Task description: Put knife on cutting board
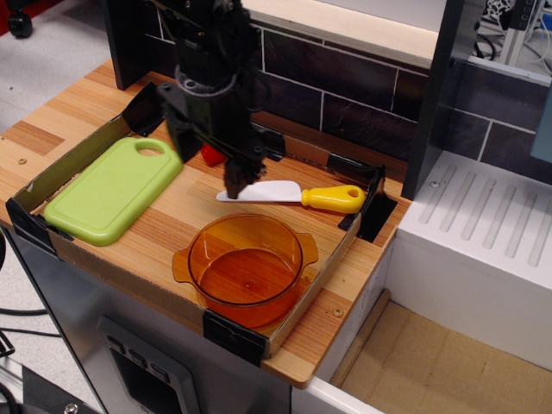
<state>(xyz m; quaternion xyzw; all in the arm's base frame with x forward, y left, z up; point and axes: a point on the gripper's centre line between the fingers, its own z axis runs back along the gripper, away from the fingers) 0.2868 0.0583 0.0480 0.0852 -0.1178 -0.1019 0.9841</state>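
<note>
Above knife tip: black robot hand (210,164), fingers spread apart, holding nothing.
Knife: small white-bladed, yellow-handled plastic knife (296,195), on wooden desk (164,222), right of lime-green plastic cutting board (112,190).

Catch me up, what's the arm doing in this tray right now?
The pincer hangs low over the blade end of the knife, holding nothing that I can see. The knife lies flat on the wooden tray floor, not on the cutting board, which sits bare at the left. An orange pot stands in front. A red object is mostly hidden behind the arm.
</note>
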